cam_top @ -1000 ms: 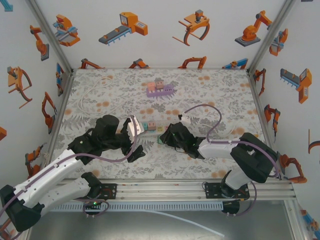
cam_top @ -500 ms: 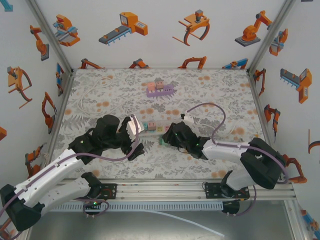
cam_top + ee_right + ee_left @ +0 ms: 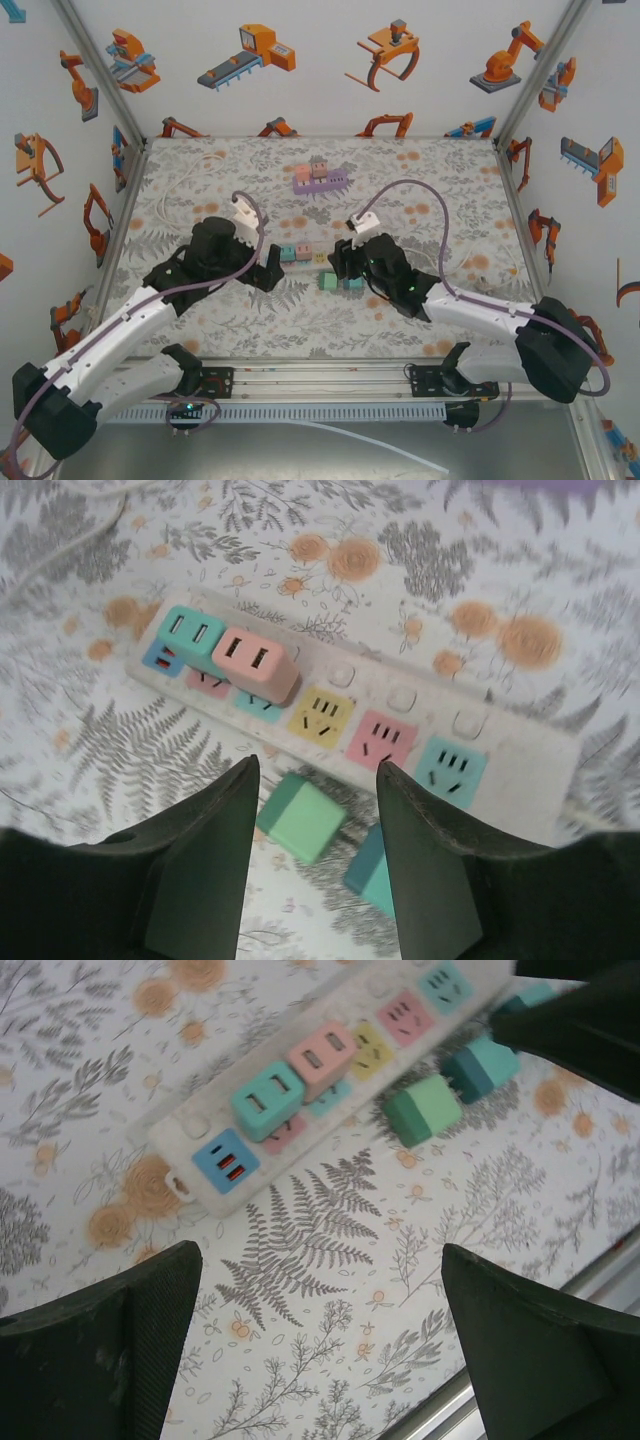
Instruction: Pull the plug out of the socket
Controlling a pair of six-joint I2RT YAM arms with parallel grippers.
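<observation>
Right wrist view first: the white power strip (image 3: 510,745) runs slantwise across the floral table (image 3: 90,730), and two of its sockets are filled! A seated teal plug (image 3: 190,630) sits at the upper-left end, right beside the blue USB port (image 3: 160,658). A pink plug (image 3: 255,660) stands snug against it, the two touching. Further along, the yellow socket (image 3: 320,715), pink socket (image 3: 382,742) and teal socket (image 3: 450,765) show bare slots. Off the strip, just below it in the frame, a green plug (image 3: 300,820) and a loose teal plug (image 3: 368,872) lie on the table side by side. The right gripper (image 3: 317,772) hovers over that pair, fingers moderately spread and clamping nothing, and the green plug shows in the gap between them. Over to the left wrist view: the left gripper (image 3: 320,1265) is spread very wide and grips nothing. Fern print lies between its fingers, and the strip's USB end sits toward the upper middle of the frame. From the top camera both grippers flank the strip mid-table, and a purple strip (image 3: 320,182) lies well apart near the table's top edge
</observation>
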